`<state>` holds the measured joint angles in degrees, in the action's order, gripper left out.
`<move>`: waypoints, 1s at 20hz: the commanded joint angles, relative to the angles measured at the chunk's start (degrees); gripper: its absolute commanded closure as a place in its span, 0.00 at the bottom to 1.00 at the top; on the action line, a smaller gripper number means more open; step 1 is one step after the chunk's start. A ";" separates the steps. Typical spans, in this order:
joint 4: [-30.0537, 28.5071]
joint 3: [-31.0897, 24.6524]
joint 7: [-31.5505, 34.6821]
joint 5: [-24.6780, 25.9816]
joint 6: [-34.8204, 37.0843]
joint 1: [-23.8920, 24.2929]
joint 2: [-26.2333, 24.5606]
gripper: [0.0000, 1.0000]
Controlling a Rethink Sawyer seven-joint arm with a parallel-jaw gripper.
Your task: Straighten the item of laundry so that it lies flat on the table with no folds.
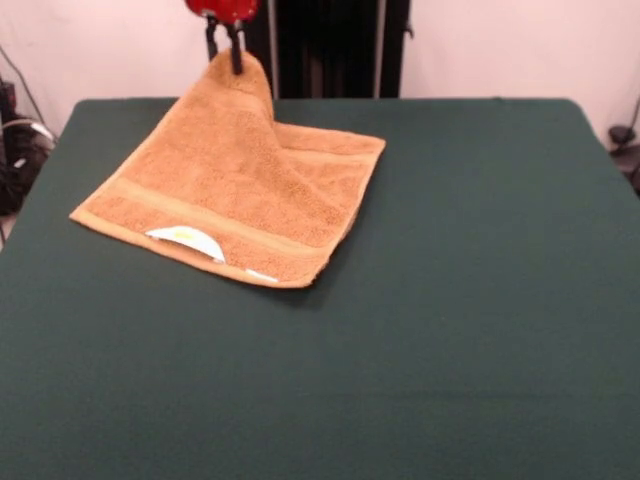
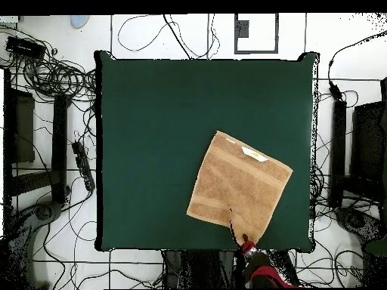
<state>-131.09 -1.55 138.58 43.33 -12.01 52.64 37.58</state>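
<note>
Gripper [image 1: 226, 40] pinched shut on one towel [image 1: 235, 190] corner, lifted into a peak above the table [image 1: 470, 300]. Rest of towel draped down from that peak and spread on the green top. Towel in a single layer; another of its corners showing to the right of the slope in front view. White label [image 1: 187, 240] with yellow print at the edge farthest from the gripper. Woven band running just inside that edge. Overhead: towel [image 2: 238, 189] set askew, near the table [image 2: 151, 113] edge on the robot's side; gripper [image 2: 246, 243] at that edge.
</note>
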 commanded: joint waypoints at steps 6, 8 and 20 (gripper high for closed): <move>4.36 -2.02 1.92 2.00 1.16 -2.36 -1.69 0.00; 4.10 -3.10 1.85 1.78 2.36 -1.37 -1.19 0.00; -3.39 -21.33 -10.06 -3.46 21.30 15.06 14.34 0.00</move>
<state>-132.32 -5.91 138.58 44.50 -8.06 59.58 40.35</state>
